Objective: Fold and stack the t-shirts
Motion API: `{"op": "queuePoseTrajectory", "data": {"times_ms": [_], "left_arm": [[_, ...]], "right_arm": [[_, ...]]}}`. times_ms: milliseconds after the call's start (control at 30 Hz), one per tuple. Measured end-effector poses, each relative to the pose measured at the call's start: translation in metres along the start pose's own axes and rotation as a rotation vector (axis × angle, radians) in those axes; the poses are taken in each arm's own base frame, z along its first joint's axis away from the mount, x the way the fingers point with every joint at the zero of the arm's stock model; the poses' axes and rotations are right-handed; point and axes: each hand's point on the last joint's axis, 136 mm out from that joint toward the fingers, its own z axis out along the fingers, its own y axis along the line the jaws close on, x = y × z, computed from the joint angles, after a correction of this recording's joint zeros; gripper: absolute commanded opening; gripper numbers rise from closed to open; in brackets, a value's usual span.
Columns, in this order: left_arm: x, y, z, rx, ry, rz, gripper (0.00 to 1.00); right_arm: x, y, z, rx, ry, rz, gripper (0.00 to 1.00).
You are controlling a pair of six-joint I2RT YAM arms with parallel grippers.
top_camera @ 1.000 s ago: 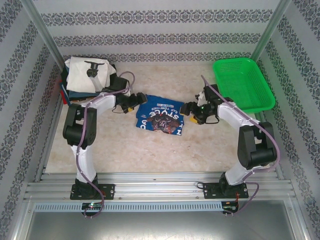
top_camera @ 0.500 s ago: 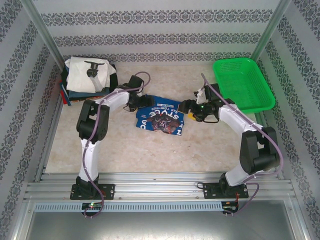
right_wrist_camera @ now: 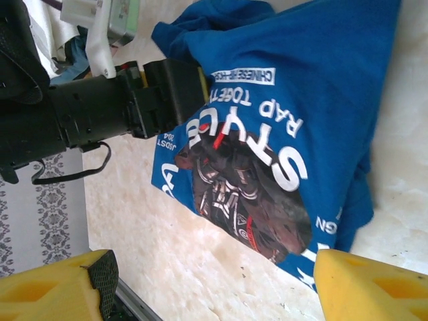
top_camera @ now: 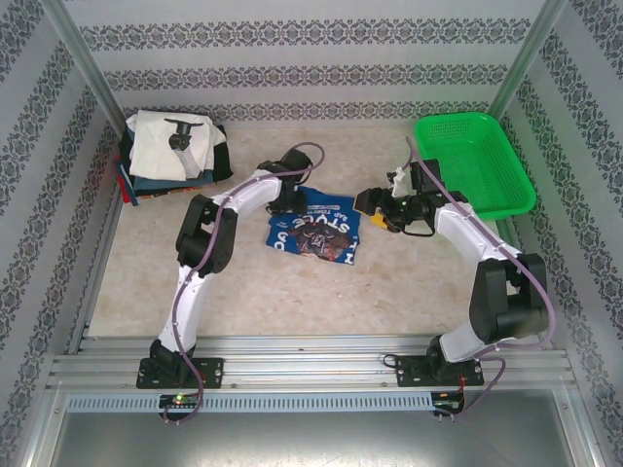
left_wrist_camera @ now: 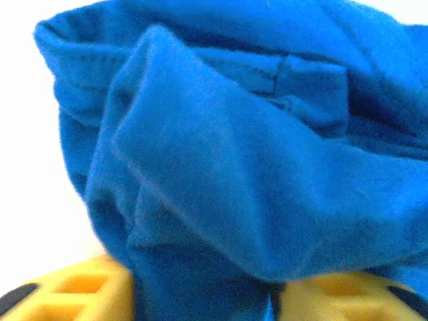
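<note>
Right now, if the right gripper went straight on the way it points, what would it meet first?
Probably the blue t-shirt, lying just ahead of its open fingers; the left gripper sits beyond.

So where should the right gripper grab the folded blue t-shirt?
Probably its right edge, approached low from the right: the blue t-shirt lies flat, that edge faces the open right gripper, and the left gripper has the far-left corner between its fingers.

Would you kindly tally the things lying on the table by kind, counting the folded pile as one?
Blue t-shirt: 1
Pile of folded shirts: 1
Green basket: 1
Total: 3
</note>
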Motion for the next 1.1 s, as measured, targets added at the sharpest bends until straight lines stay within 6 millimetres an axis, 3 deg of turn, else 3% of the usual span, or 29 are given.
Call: {"op": "queuePoseTrajectory", "data": {"times_ms": [100, 200, 333, 467, 633, 800, 967, 1100], "left_arm": [[0.003, -0.019, -0.001, 0.018, -0.007, 0.035, 0.15], [0.001, -0.024, -0.005, 0.016, -0.015, 0.057, 0.02], [-0.002, -0.016, -0.007, -0.010, -0.015, 0.083, 0.00], [-0.014, 0.016, -0.014, -0.090, -0.030, 0.111, 0.00], [-0.058, 0.057, -0.046, -0.181, -0.123, 0.154, 0.00], [-0.115, 0.074, -0.099, -0.218, -0.280, 0.204, 0.00], [-0.160, 0.071, -0.153, -0.236, -0.428, 0.264, 0.00], [-0.170, 0.081, -0.166, -0.257, -0.456, 0.289, 0.00]], "right_arm": [[0.000, 0.001, 0.000, -0.004, 0.001, -0.001, 0.78], [-0.001, 0.002, 0.000, -0.009, 0.000, -0.004, 0.78], [-0.001, 0.005, -0.002, -0.020, -0.002, -0.002, 0.80], [-0.006, 0.023, -0.013, -0.061, -0.041, -0.029, 0.91], [-0.015, 0.058, -0.038, -0.149, -0.142, -0.118, 0.98], [-0.019, 0.084, -0.058, -0.209, -0.215, -0.195, 0.98], [-0.019, 0.085, -0.059, -0.212, -0.216, -0.197, 0.98], [-0.017, 0.083, -0.058, -0.207, -0.208, -0.191, 0.98]]}}
